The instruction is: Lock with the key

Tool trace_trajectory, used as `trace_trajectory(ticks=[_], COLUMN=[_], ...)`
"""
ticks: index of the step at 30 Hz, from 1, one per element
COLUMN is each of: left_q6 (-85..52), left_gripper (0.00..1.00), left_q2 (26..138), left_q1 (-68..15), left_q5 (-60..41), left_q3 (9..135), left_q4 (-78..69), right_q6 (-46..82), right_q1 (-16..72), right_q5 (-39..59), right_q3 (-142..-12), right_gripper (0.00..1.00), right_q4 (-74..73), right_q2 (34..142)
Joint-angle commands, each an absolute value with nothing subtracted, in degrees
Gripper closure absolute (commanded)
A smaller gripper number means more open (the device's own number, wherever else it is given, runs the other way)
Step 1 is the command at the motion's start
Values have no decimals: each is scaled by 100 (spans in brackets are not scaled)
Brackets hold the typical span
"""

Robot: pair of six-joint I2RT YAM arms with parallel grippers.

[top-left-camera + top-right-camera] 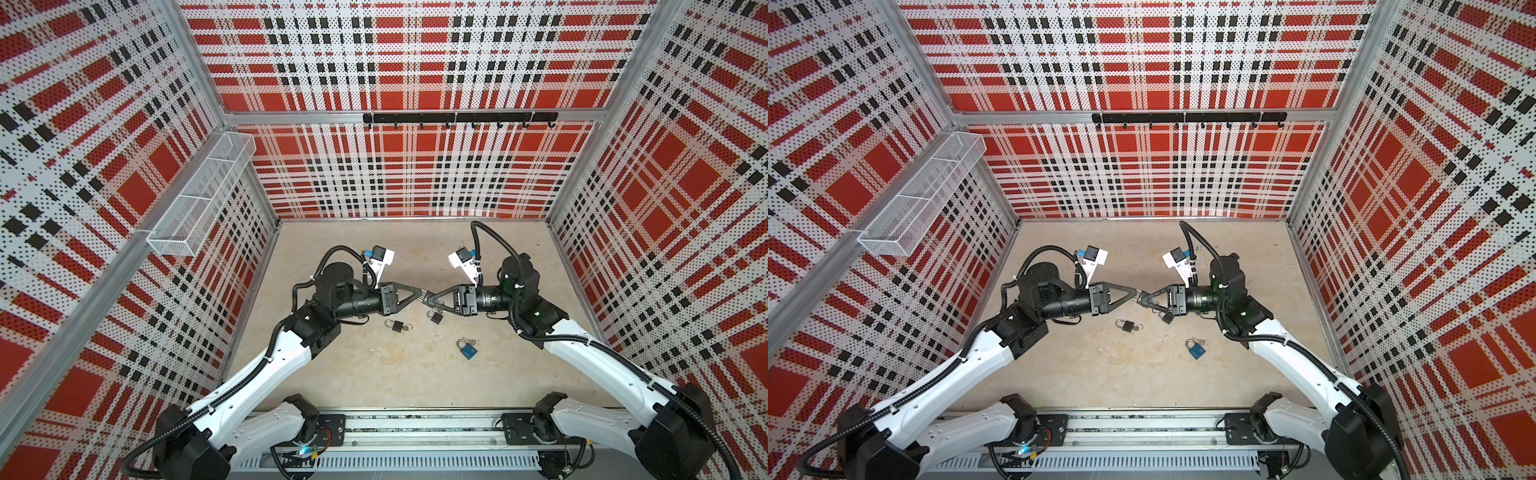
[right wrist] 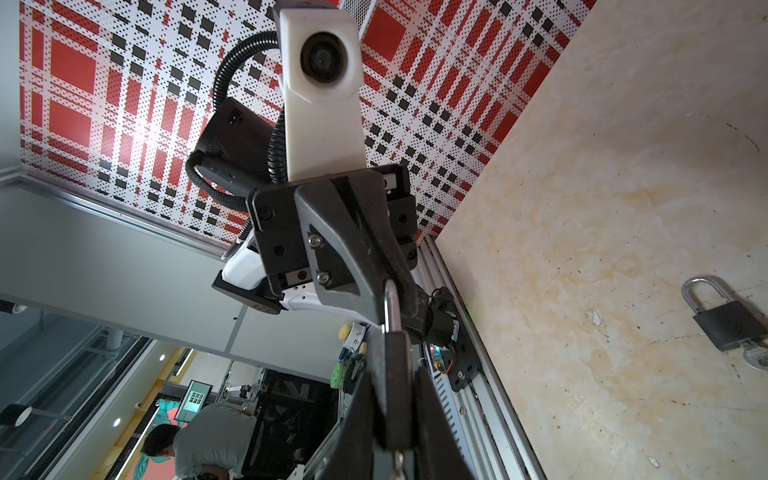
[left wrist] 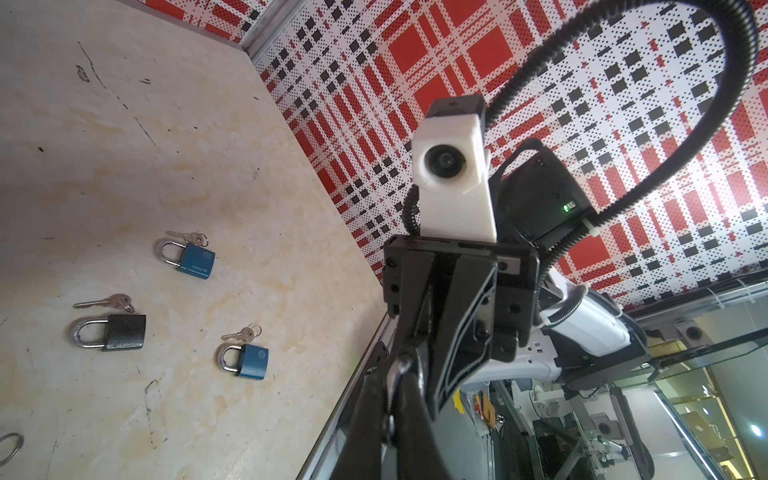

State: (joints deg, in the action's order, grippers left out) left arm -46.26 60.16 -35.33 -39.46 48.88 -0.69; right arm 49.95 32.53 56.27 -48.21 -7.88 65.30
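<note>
1. Above the middle of the table the two arms meet nose to nose. The held padlock is up in the air between them, clear of the surface.
2. Right gripper is clamped on the black lock body, and the right wrist view shows it squeezed between the two fingers.
3. Left gripper is closed too, with its tips pinching the silver shackle, as best the right wrist view shows.
4. Now the relation that matters. The lock's long axis runs along the line from one gripper to the other, shackle end toward the left arm, base toward the right palm. My read is that any push to seat the shackle must travel along that line.
5. The key is the puzzle. A silver glint sits at the lock's base, deep between the right fingers, and I cannot tell whether it is the key. If it is, neither arm has a free reach to it.
6. From above, the fingertips nearly swallow the lock. Whether the shackle is seated or sprung is not visible.
7. Down on the table lie a loose black padlock, a second black padlock and a blue padlock.
</note>
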Motion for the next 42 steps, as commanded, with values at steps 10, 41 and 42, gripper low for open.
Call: trace_trajectory(ticks=[10, 41, 42], left_q6=[-4763, -5018, -5014], left_gripper=[100, 100, 100], left_q2=[6270, 6363, 6310], left_q1=[-4120, -4405, -4318], left_q5=[-4105, -3886, -3921], left_q3=[4681, 4566, 4562], left_q4=[229, -176, -176], right_q6=[4730, 4264, 4206], right_q1=[3405, 3532, 3533], right_q5=[5458, 5223, 5196], right_q3=[-5138, -5325, -5340], right_gripper=[100, 100, 100], right_q4=[-1837, -1372, -1268], right_q2=[6688, 6989, 6958])
